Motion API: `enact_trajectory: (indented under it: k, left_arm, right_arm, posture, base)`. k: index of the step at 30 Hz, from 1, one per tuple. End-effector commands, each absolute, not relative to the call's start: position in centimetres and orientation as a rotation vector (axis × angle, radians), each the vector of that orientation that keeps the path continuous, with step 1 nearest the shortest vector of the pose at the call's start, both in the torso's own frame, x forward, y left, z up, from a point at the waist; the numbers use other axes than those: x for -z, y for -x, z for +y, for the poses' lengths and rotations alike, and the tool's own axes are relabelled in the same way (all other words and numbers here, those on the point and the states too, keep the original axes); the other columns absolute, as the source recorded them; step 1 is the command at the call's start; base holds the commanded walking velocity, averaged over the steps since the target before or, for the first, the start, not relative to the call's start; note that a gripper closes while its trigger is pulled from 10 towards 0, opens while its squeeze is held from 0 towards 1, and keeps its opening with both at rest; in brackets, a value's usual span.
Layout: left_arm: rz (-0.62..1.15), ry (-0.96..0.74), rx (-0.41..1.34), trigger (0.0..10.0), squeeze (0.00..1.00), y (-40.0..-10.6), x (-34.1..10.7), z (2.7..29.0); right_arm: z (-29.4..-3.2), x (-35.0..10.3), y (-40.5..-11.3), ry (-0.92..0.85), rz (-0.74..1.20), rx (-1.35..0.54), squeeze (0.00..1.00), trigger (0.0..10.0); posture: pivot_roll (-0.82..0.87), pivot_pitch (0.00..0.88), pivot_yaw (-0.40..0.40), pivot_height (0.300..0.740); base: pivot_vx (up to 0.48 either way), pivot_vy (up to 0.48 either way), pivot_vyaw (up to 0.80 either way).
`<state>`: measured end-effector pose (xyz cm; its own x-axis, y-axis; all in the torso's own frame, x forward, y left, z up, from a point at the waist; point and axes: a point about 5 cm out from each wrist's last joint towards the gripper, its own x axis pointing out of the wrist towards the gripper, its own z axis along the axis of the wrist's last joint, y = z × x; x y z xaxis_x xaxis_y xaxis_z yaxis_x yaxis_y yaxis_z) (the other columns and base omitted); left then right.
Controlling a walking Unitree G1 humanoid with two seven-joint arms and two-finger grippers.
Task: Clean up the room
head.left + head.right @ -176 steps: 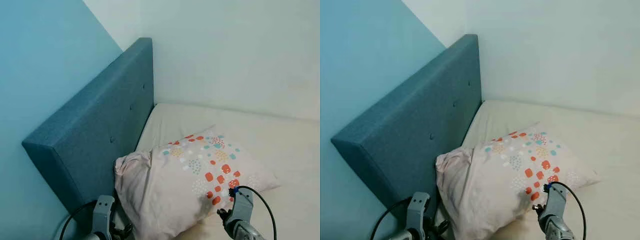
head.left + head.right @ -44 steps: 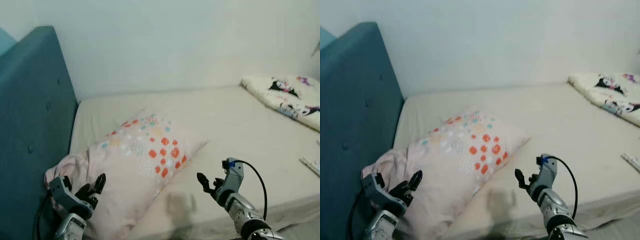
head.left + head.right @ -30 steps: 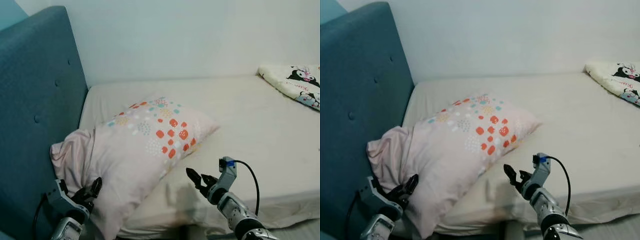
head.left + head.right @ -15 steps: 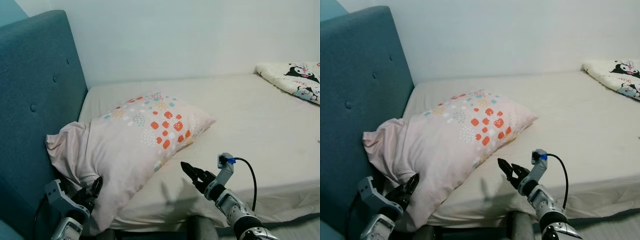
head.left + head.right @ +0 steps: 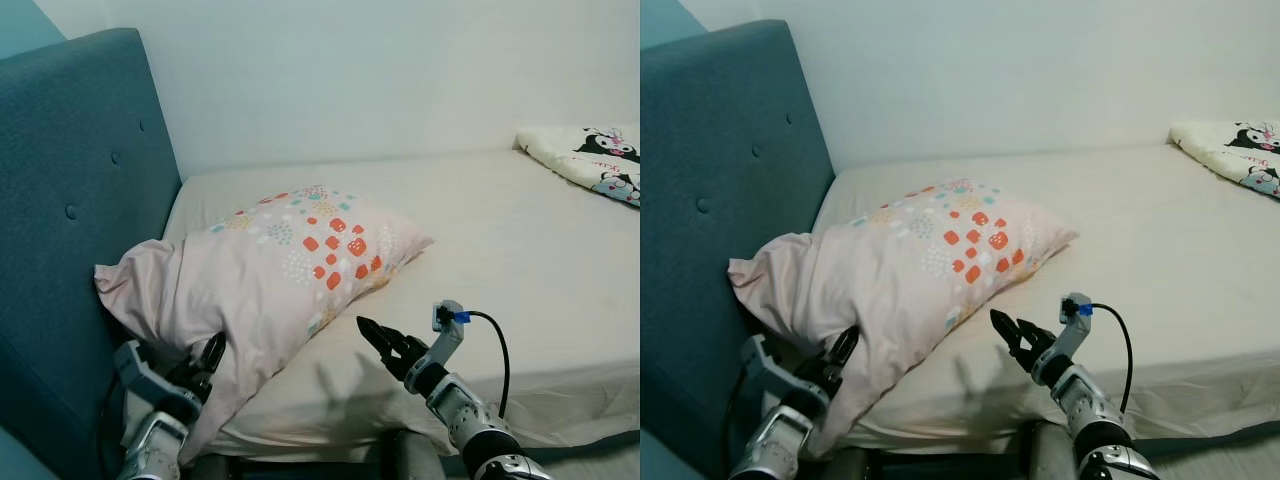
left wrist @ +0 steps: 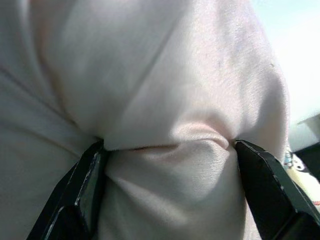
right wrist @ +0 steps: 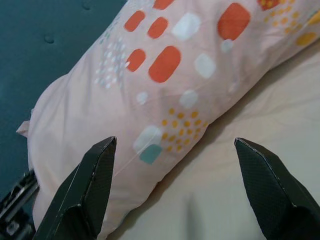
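Observation:
A pink pillow (image 5: pixel 270 270) with orange and teal spots lies on the bed, its plain end against the headboard. My left gripper (image 5: pixel 205 360) is at the pillow's lower near corner. In the left wrist view it (image 6: pixel 167 150) stands open, and the pillow fabric (image 6: pixel 165 90) bulges between its spread fingers. My right gripper (image 5: pixel 375 335) is open over the mattress, just in front of the pillow's near edge. In the right wrist view it (image 7: pixel 173 142) points at the spotted side of the pillow (image 7: pixel 165 75) without touching it.
A teal padded headboard (image 5: pixel 80 200) rises on the left. The cream mattress (image 5: pixel 520 230) stretches to the right, with a folded cartoon-print blanket (image 5: pixel 590 160) at its far right corner. A white wall runs behind, and the bed's front edge (image 5: pixel 330 430) is close to me.
My left gripper has come down and pushed into the pillow's lower corner. My right gripper has also come down. The camera has steadied on the bed.

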<state>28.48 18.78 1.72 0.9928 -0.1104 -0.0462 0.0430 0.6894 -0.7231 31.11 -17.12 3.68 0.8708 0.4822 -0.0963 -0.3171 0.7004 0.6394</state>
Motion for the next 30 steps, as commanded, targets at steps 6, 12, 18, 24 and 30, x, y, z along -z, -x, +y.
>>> enact_trajectory:
  k: [6,12,18,24,30]
  left_arm:
    - [0.071,0.766,0.108,10.0,0.00,-30.5,-3.5,17.4]
    - [0.136,0.692,0.149,4.7,0.00,-30.9,-3.3,15.4]
    - [0.141,0.664,0.139,0.0,0.00,-29.9,-2.9,15.9]
    - [0.088,0.682,0.141,0.0,0.00,-29.2,-3.7,17.0]
    - [-0.081,0.825,0.288,0.0,0.00,-28.3,-7.9,17.1]
  right_arm:
    - [-16.5,-4.1,-31.3,-0.662,0.252,-0.476,0.00,10.0]
    - [-16.5,-4.5,-31.7,-0.640,0.237,-0.464,0.00,10.0]
    - [-17.2,-4.9,-31.9,-0.627,0.223,-0.435,0.00,10.0]
    - [-17.4,-4.8,-31.9,-0.614,0.234,-0.412,0.00,10.0]
    - [-18.4,-4.9,-32.3,-0.620,0.230,-0.311,0.00,10.0]
  posture:
    - [0.05,0.000,-0.018,0.497]
    - [0.04,0.000,-0.015,0.497]
    - [0.05,0.000,-0.016,0.497]
    - [0.07,0.000,-0.016,0.497]
    - [0.09,0.000,-0.019,0.497]
  base:
    - [0.000,0.000,0.00]
    - [0.000,0.000,0.00]
    - [0.000,0.000,0.00]
    - [0.000,0.000,0.00]
    - [0.000,0.000,0.00]
